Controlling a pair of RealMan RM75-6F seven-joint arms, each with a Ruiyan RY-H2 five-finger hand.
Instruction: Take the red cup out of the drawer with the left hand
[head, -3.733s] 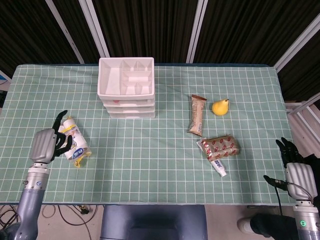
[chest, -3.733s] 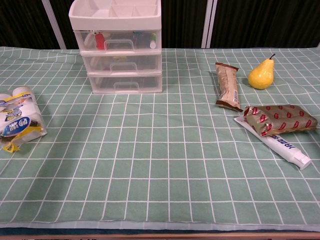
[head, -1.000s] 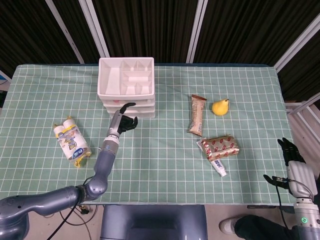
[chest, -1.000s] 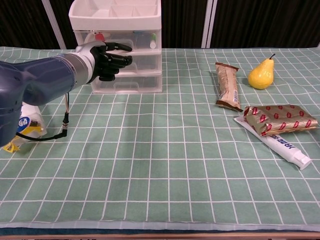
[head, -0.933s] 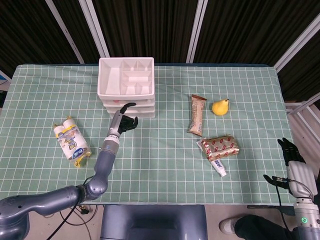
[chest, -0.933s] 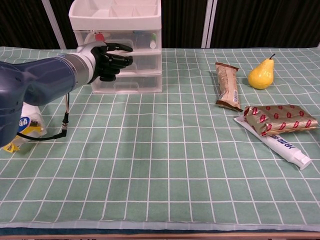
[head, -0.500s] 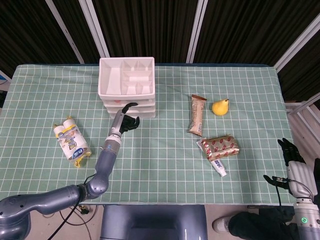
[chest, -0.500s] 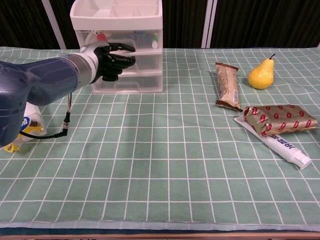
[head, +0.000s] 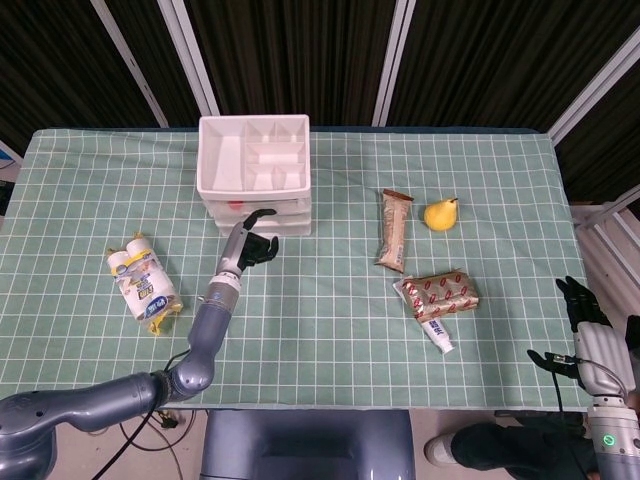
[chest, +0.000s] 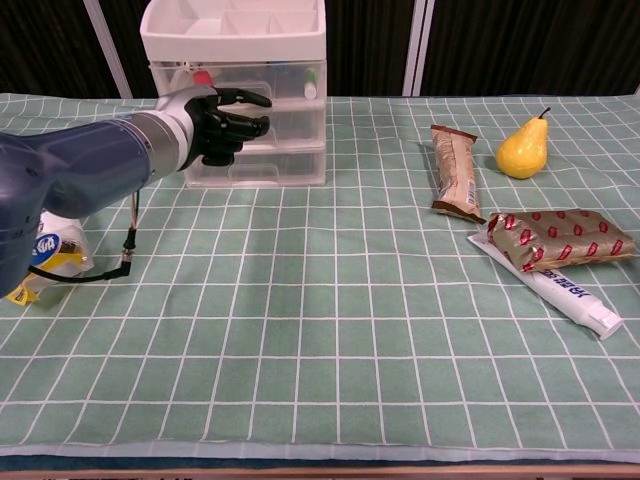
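Left hand (chest: 215, 122) is raised at the front of the white drawer unit (head: 253, 172), fingers (chest: 245, 125) curled toward the top drawer's handle; whether they grip it cannot be told; the drawer appears closed. The red cup (chest: 202, 78) sits inside that clear top drawer, at its left end, just above the hand. Right hand (head: 585, 320) hangs off the bench's near right corner, fingers apart, holding nothing. A pack of small bottles (head: 143, 283) lies near the left edge; a snack bar (chest: 456, 172), pear (chest: 524, 147), red-patterned packet (chest: 560, 238) and toothpaste tube (chest: 570, 292) lie on the bench's right half.
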